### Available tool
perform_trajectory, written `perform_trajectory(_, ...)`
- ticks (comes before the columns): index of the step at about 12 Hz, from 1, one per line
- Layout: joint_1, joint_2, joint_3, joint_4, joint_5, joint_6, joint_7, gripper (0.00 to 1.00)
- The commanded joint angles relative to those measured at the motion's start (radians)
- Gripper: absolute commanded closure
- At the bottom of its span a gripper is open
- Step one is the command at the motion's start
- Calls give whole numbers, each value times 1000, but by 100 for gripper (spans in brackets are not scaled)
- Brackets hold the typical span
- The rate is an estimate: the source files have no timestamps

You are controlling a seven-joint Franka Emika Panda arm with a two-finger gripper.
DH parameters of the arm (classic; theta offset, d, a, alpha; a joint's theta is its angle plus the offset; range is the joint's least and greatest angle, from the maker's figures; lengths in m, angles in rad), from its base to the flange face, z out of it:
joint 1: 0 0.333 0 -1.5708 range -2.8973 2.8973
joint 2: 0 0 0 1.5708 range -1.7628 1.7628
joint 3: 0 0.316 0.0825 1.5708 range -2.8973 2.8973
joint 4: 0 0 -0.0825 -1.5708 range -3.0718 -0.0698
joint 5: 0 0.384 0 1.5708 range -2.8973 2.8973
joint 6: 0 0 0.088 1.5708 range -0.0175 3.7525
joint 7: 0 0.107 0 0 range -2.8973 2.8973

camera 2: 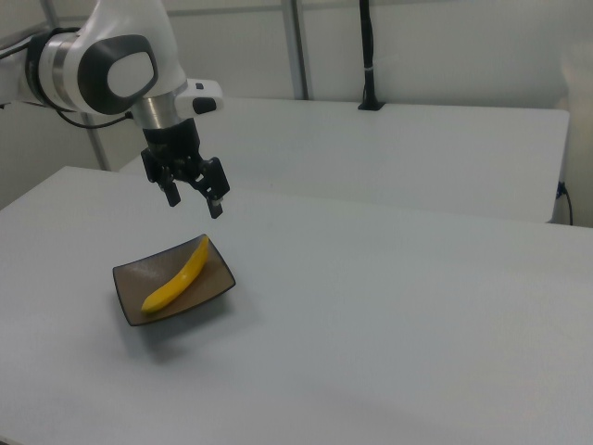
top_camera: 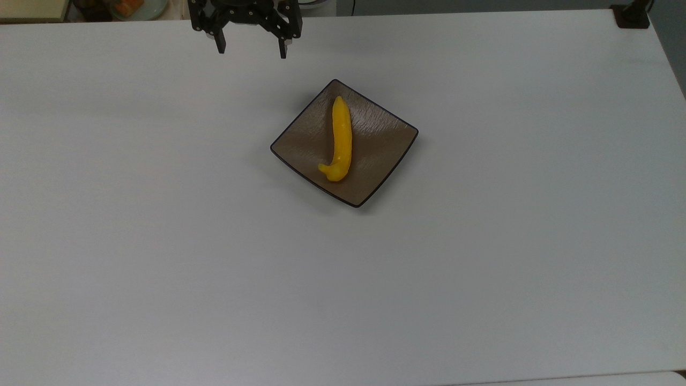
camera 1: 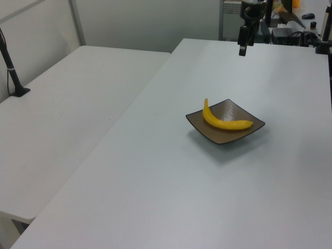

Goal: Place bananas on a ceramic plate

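A single yellow banana (top_camera: 341, 140) lies across the square brown ceramic plate (top_camera: 306, 140), stem end toward the top view's bottom. The banana (camera 1: 223, 121) rests on the plate (camera 1: 244, 133) in the left view, and the banana (camera 2: 178, 275) on the plate (camera 2: 137, 278) in the right view. My gripper (top_camera: 251, 51) hangs open and empty above the table, up and to the left of the plate in the top view. The gripper (camera 2: 195, 201) is raised above the plate's far side in the right view, and the gripper (camera 1: 242, 51) hangs beyond the plate in the left view.
The plate sits on a wide white table (top_camera: 161, 241). A second white table (camera 1: 62, 114) adjoins it at the left view's left. A black post (camera 1: 11, 67) stands on that table. Equipment (camera 1: 290, 31) sits past the far edge.
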Motion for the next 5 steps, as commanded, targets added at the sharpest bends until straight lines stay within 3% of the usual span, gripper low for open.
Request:
perform_trajectory(1,35,-9,-26,-23,21,4,-13,0)
perform_trajectory(5,35,-11,-37,-26,29,11,33,0)
